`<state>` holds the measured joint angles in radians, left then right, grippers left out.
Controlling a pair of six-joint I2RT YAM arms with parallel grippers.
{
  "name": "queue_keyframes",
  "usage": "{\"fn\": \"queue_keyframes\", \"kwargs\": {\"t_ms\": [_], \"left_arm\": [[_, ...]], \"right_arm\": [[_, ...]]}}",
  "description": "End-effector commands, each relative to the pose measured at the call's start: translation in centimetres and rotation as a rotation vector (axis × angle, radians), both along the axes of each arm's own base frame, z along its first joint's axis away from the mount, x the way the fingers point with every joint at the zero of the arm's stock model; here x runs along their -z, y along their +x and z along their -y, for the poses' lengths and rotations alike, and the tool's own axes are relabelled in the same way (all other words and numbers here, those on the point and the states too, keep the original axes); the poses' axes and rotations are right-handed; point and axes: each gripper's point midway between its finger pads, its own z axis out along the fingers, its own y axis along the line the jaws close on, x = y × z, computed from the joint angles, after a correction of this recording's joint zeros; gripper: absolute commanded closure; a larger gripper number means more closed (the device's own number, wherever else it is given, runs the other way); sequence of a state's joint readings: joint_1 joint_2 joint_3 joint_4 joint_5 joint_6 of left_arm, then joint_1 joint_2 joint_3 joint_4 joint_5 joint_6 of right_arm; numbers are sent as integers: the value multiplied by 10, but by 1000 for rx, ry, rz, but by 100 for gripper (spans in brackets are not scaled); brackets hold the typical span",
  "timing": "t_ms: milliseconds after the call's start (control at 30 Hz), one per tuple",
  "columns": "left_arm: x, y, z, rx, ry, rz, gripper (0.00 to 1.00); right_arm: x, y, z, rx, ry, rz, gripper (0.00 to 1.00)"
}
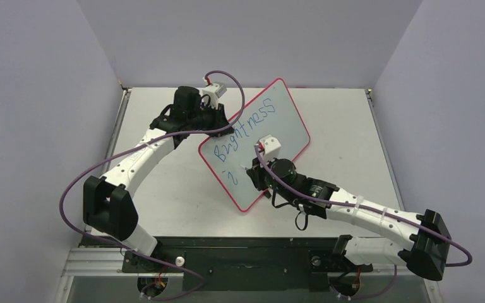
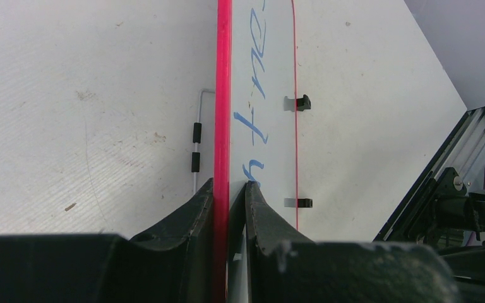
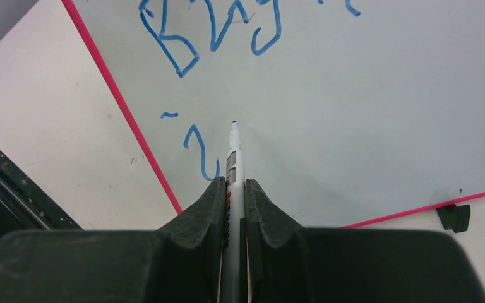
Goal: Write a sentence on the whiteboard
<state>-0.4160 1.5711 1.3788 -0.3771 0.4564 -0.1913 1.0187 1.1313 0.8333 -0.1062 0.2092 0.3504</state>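
Observation:
The whiteboard (image 1: 271, 136) lies diagonally mid-table, white with a red-pink rim. The sentence (image 1: 247, 126) shows in blue as "Brightness", with a small first stroke of a second line (image 1: 230, 177) below it. My left gripper (image 1: 222, 124) is shut on the board's upper-left rim (image 2: 222, 95), one finger on each side of it (image 2: 230, 184). My right gripper (image 3: 233, 182) is shut on a white marker (image 3: 233, 151). The marker's tip points at the board face (image 3: 353, 95) just right of the second-line stroke (image 3: 199, 151). I cannot tell whether the tip touches.
Two black clips (image 2: 302, 102) sit on the board's lower-right edge, and one shows in the right wrist view (image 3: 453, 216). A thin wire with black sleeves (image 2: 196, 145) lies on the table beside the rim. A black rail (image 1: 240, 252) runs along the table's near edge. Grey walls enclose three sides.

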Motion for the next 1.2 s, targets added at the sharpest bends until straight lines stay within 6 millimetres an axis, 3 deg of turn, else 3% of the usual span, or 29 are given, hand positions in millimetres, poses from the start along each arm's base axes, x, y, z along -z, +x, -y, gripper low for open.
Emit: {"fn": "queue_keyframes", "kwargs": {"t_ms": [0,533,900,1167], "left_arm": [[-40,34,-23,-97,66,246,100],[-41,32,-21,-90,64,252,100],[-44,31,-20,-86,61,259,100],[-45,30,-20,-85,60,260,100]], "right_arm": [[0,-3,-15,-57,40,-8,100],[10,7,-34,-77,15,-19,100],[43,0,-21,-57,-30,-75,100],[49,-8,-13,-49,-27,-88,100]]}}
